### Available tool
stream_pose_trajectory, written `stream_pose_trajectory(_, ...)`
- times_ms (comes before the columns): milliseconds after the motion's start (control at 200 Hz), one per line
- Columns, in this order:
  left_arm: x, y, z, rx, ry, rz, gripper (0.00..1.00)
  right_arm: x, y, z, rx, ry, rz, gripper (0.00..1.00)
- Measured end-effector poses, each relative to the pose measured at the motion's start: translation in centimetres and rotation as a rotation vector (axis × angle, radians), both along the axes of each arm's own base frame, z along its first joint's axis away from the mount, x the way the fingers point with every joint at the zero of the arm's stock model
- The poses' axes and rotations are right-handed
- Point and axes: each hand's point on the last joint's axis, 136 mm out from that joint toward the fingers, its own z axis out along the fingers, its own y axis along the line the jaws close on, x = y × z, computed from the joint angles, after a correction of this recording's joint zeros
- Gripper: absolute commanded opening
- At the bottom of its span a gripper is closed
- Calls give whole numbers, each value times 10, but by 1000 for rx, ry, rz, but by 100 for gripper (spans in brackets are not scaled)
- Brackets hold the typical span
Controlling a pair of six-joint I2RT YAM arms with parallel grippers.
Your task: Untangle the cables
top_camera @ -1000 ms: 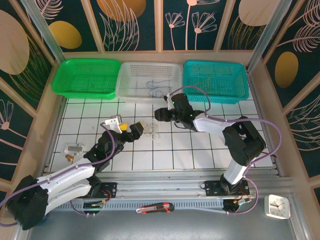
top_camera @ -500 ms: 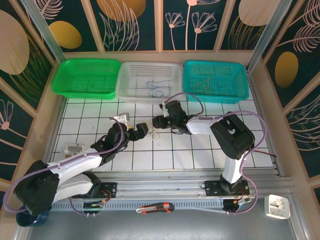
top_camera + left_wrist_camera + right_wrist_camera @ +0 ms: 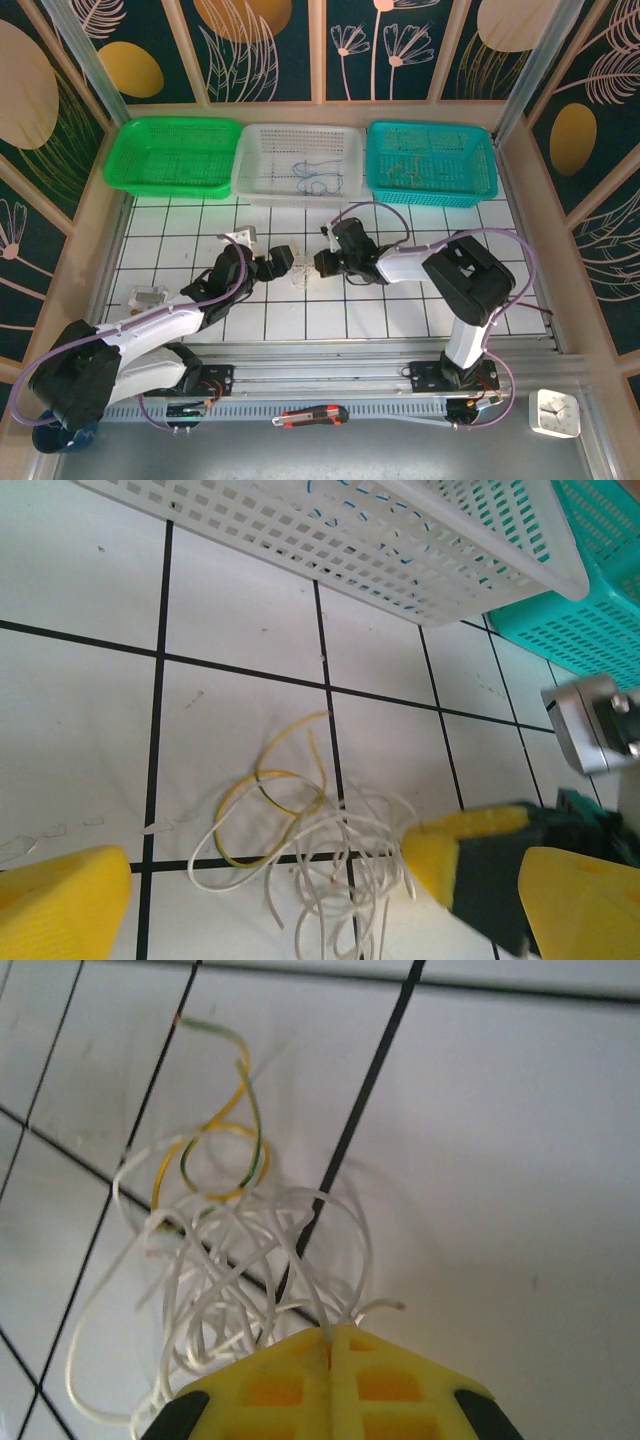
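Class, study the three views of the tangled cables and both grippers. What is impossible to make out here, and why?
- Top view: the cables are too small to count strands or trace crossings between the left gripper and the right gripper.
- Left wrist view: the bottom edge cuts off the cables' lower loops, and the right gripper covers their right side.
- Right wrist view: the shut fingers hide whether a white strand is pinched.

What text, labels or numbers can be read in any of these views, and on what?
None can be read.
Small white dial at the near right corner: face markings too small to read.
Red and black knife on the front rail: no legible marking.
Cables and tiled table: no print visible.
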Motion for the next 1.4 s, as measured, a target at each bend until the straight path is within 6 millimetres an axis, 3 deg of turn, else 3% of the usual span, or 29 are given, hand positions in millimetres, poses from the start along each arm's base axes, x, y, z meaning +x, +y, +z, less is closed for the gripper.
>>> stream_pose_trajectory(75,1,1,-2,4,5,3,99,-14,-2,1,3,11,9,0)
stream_pose_trajectory(215,1,2,-6,12,16,6,99,-33,-1,11,14,17,20,28)
stream_pose_trajectory(300,2,3,-8,15,21,8,99,-35,0,26,22,-12,23,34)
stream_pose_trajectory(535,2,3,-11,17,29,7,99,-2,1,86,53,-139,-45,38)
stream_pose_trajectory(706,2,4,-11,17,29,10,99,29,1,108,65,-187,-81,43)
stream_pose_trajectory(801,0,7,-16,21,35,14,99,40,8,101,46,-181,-79,46)
stream_pose_trajectory(1141,-9,14,-32,43,65,14,99,56,20,39,-73,-104,-63,47)
stream_pose_trajectory(1401,-8,14,-31,34,59,16,99,66,30,27,-85,-91,-62,45)
